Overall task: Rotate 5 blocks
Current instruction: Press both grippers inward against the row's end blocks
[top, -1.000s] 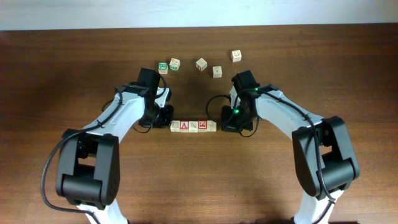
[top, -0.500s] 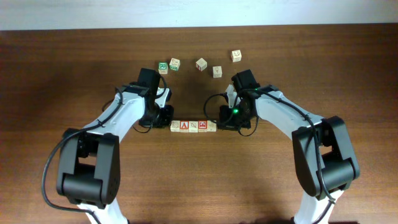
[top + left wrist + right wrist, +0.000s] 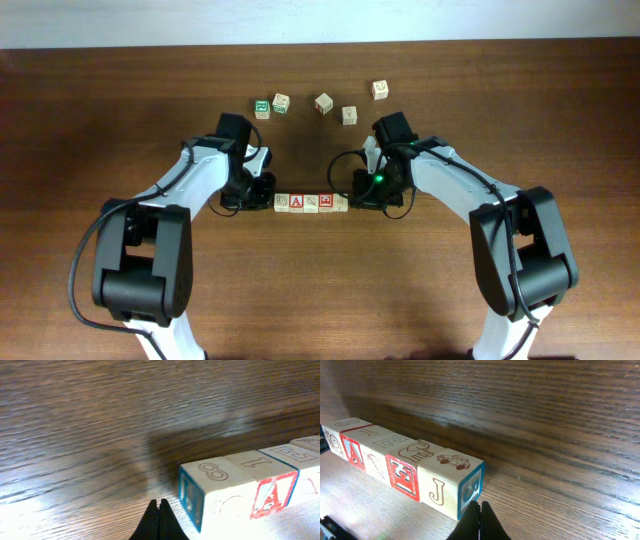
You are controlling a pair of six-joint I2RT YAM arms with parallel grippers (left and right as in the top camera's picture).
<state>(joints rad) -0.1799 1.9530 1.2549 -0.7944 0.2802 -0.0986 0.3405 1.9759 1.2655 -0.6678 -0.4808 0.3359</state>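
your five blocks sit touching in one straight row at mid-table, well clear of every edge of the table. left claw is pinched tight on nothing, tips low just beside the row's left end. right claw is closed and empty too, at the blue face on the right end; whether it touches, i can't tell. looks to me like you're bracketing the row, set to swing it as one piece. next move, i'd judge, wants gentle opposite pushes at the two ends, so the line doesn't buckle in the middle. room is good: bare wood toward the near edge. the loose cubes lie toward the far edge, well apart, so mind them only on a wide sweep.
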